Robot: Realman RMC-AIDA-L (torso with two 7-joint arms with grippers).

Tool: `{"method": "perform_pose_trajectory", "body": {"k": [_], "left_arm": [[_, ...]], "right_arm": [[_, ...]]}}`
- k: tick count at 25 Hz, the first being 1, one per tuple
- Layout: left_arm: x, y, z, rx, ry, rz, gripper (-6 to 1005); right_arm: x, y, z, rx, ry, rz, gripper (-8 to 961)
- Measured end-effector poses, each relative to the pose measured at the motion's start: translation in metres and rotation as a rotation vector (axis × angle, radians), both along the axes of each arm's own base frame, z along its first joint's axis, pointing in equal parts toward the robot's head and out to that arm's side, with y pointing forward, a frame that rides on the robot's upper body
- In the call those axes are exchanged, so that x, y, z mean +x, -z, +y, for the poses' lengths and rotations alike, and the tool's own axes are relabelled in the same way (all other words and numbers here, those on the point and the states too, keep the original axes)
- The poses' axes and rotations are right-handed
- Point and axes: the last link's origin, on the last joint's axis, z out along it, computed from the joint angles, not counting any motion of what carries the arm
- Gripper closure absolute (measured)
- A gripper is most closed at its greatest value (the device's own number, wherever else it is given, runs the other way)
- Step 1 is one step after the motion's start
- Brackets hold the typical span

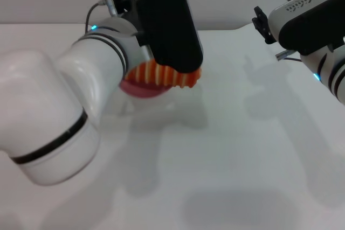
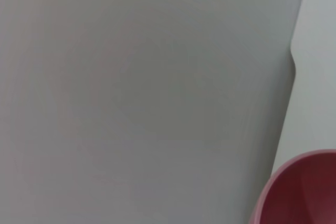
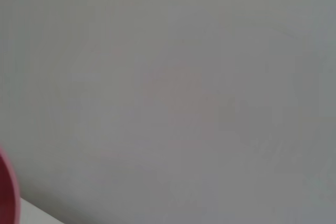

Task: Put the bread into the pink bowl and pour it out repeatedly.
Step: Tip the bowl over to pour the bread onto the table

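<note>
In the head view the bread (image 1: 164, 76), striped orange and cream, shows just under the black body of my left gripper (image 1: 175, 60), lying across the top of the pink bowl (image 1: 141, 89). The gripper's body hides most of the bowl and the spot where it meets the bread. I cannot tell whether the bread is held or resting in the bowl. The left wrist view catches part of the pink bowl (image 2: 302, 192) held up above the white table by my left gripper. My right gripper (image 1: 263, 24) hangs raised at the far right, away from both; its wrist view shows a sliver of the pink bowl (image 3: 6, 195).
The white table (image 1: 226, 149) stretches in front of and to the right of the bowl. My bulky left arm (image 1: 48, 117) fills the near left of the head view. The table's far edge runs behind the grippers.
</note>
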Motion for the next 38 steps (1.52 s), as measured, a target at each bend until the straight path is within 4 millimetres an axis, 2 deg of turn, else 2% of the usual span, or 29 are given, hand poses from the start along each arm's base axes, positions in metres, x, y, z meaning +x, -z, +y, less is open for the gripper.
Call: {"method": "perform_pose_trajectory", "body": {"k": [15,25,33,38], "left_arm": [[0.011,0.012,-0.020,0.040,0.134,0.182,951],[0.018,0.015,-0.020,0.039,0.198,0.282,951],[0.023,0.003,-0.011,0.078,0.115,0.111,951],[0.034,-0.004,-0.009,0.072,0.078,-0.019,951]], "right_arm": [[-0.001,0.002,-0.001,-0.004,-0.001,-0.001,329],[0.000,0.001,0.000,-0.005,-0.001,-0.004,329],[0.000,0.003,0.000,-0.011,0.001,0.001,329],[-0.004,0.007,-0.001,-0.024,-0.009,0.007,329]]}}
